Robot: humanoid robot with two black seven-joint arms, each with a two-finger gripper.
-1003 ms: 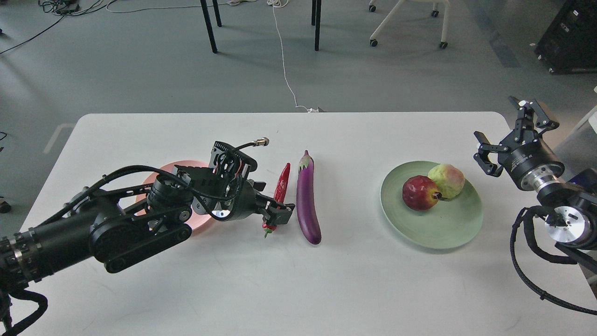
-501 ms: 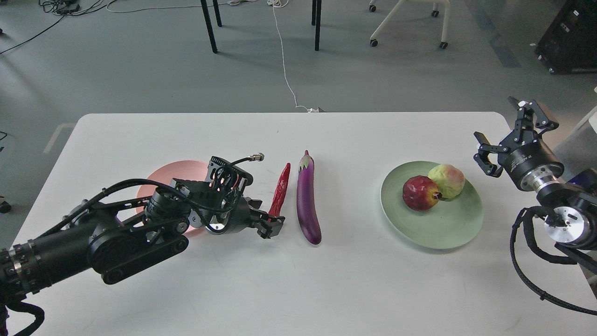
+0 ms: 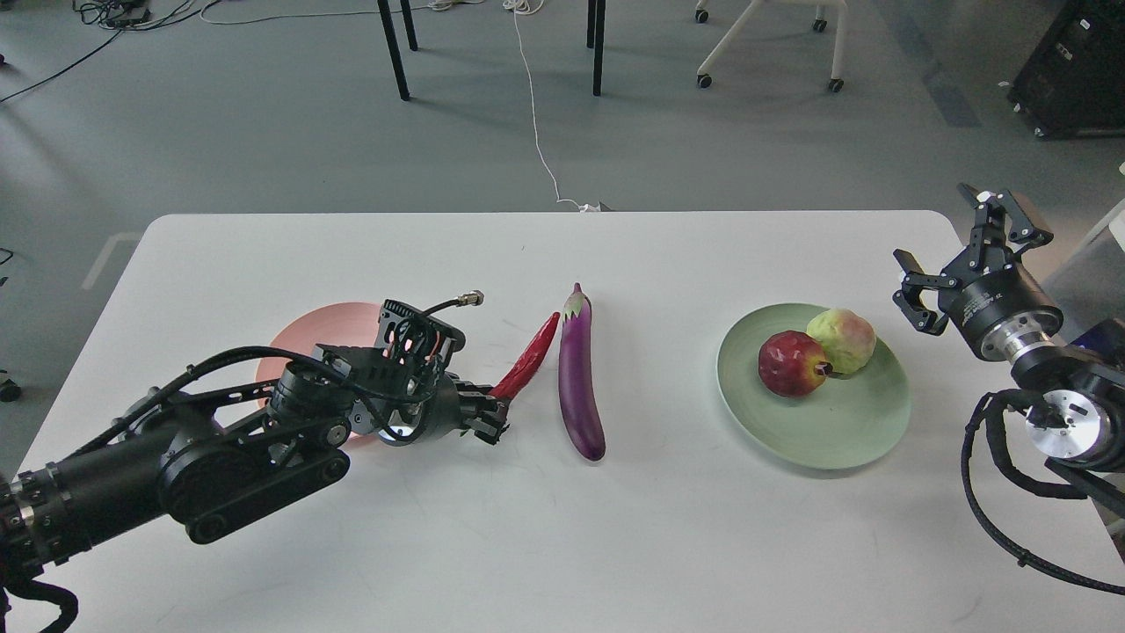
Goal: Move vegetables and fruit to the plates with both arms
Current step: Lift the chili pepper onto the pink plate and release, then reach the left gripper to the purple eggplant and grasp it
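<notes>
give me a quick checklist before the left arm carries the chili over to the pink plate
1. Left gripper shut on the chili pepper at its stem end: ok.
2. Chili fully off the table: cannot tell.
3. Chili apart from the eggplant: ok.
4. Pink plate free to receive: cannot tell, the arm hides much of it.
5. Right gripper open and away at the table's right edge: ok.
6. Pomegranate and yellow-green fruit on the green plate: ok.

Red chili (image 3: 532,359), purple eggplant (image 3: 579,378), pale-green plate (image 3: 835,431), salmon-pink plate (image 3: 321,330)
</notes>
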